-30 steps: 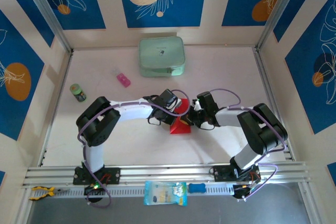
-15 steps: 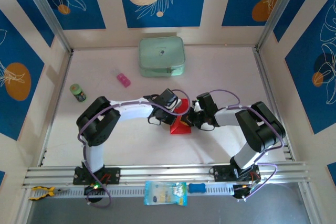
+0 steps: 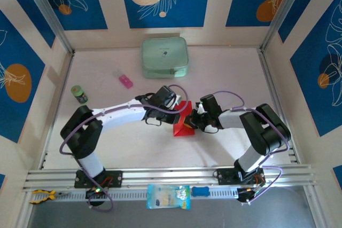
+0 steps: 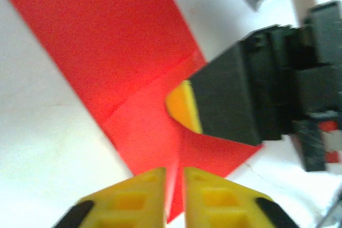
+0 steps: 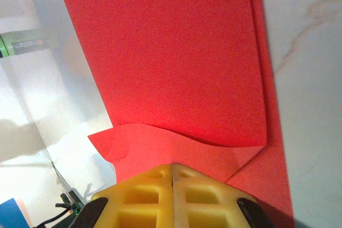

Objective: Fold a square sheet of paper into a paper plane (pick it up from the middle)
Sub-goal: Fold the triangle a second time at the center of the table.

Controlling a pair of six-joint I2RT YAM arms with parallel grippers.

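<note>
The red square sheet of paper lies creased and partly folded mid-table between both grippers. My left gripper comes in from the left. In its wrist view the yellow fingertips stand a thin slit apart, and a raised crease of the paper runs into that slit. My right gripper reaches in from the right, shut, its tip resting on the sheet at the fold. In the right wrist view a curled flap of the paper spreads out from under the shut gripper.
A pale green case sits at the back. A small pink block and a green can are to the left. A blue packet and yellow pliers lie on the front rail.
The left arm's elbow has swung out to the left and lower, and its wrist has shifted slightly left. The right arm and the paper have barely moved.
</note>
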